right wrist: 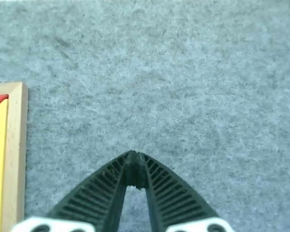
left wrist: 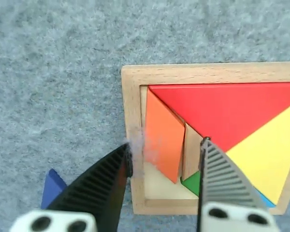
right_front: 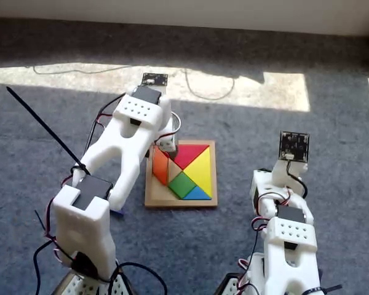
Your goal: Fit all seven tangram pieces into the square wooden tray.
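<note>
The square wooden tray (right_front: 149, 198) (left wrist: 133, 121) lies on the carpet and holds red (left wrist: 227, 111), yellow (left wrist: 266, 159), green (left wrist: 193, 184) and light blue (right_front: 198, 193) pieces. An orange piece (left wrist: 162, 140) lies askew along the tray's left side, with bare wood beside it. My left gripper (left wrist: 166, 149) is open over that piece, one finger (left wrist: 111, 179) at the tray's outer rim and the other over the tray's inside. A dark blue piece (left wrist: 53, 186) lies on the carpet outside the tray. My right gripper (right wrist: 134, 158) is shut and empty over carpet to the right of the tray (right wrist: 14, 154).
Grey carpet (right_front: 246, 110) surrounds the tray. The left arm (right_front: 120, 147) reaches over the tray's left edge and the right arm (right_front: 286, 227) stays near the front right. Cables (right_front: 203, 92) trail across the sunlit strip at the back.
</note>
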Available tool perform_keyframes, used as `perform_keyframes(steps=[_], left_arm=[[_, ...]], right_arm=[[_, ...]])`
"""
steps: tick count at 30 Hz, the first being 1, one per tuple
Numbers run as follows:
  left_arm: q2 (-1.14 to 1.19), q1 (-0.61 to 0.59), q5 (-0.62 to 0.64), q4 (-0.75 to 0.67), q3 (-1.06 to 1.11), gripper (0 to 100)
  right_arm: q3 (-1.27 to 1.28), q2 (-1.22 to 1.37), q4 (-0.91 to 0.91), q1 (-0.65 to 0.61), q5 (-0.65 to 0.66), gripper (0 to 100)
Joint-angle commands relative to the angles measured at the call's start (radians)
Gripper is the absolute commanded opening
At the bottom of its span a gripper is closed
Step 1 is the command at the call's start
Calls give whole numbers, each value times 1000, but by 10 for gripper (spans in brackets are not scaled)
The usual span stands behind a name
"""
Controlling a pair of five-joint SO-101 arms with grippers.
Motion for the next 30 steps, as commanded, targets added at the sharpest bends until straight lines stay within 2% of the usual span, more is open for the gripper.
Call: perform_keyframes(steps=[1, 6, 12, 19, 25, 30], left_arm=[[-21, -41, -14, 109, -88, 228], [-21, -131, -133, 279, -248, 227], [-99, -185, -232, 288, -228, 153], [-401, -188, -325, 288, 18, 141], [-549, -277, -397, 221, 298, 143], [-562, -378, -471, 141, 507, 228]], right_arm=[[-10, -19, -19, -8, 11, 6], [-10, -19, -19, -8, 11, 6], [-8, -19, -19, -8, 11, 6], [-8, -19, -19, -8, 11, 6], [-7, -19, -19, -8, 11, 6], [-7, -19, -19, -8, 11, 6]])
